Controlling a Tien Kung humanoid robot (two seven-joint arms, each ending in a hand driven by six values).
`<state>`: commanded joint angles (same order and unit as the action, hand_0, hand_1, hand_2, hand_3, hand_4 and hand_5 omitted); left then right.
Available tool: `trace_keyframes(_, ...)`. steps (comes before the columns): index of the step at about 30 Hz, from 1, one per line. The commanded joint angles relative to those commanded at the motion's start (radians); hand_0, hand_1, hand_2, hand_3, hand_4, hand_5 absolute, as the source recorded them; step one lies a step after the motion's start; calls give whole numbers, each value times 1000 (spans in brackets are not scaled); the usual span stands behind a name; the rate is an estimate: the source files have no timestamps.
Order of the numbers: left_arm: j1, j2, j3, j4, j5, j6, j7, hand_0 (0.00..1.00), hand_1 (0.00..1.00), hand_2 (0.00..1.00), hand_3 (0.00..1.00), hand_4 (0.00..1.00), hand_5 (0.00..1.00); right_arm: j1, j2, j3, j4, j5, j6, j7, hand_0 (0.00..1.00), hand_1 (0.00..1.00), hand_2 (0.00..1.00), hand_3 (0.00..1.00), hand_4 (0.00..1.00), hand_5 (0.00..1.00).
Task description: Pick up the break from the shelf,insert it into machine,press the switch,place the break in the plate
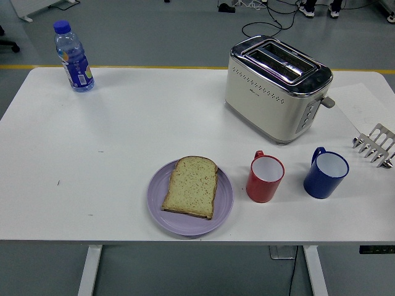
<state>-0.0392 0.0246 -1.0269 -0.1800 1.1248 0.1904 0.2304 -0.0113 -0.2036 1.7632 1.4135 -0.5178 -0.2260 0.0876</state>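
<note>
A slice of bread point(191, 186) lies flat on a purple plate point(159, 209) near the table's front edge. A cream and chrome toaster point(274, 89) stands at the back right, its two slots showing no bread and its lever point(328, 102) on the right end. A metal toast rack point(376, 145) stands at the right edge, holding nothing. Neither of my hands is in view.
A red mug point(265, 177) and a blue mug point(325, 173) stand between the plate and the rack. A water bottle with a blue cap point(74, 57) stands at the back left. A sheet of paper point(364, 108) lies at the far right.
</note>
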Motion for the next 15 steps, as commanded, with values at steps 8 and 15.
trace_keyframes(8,-3,-4,-1,0,-16,3,-4,629,520,509,504,286,873,0,0,-2,8,27,1,18,689,649,675,621,462,326)
trace_keyframes(15,-9,-7,-3,0,-25,5,-6,630,520,509,504,286,875,3,1,-4,14,50,0,24,687,647,674,620,462,324)
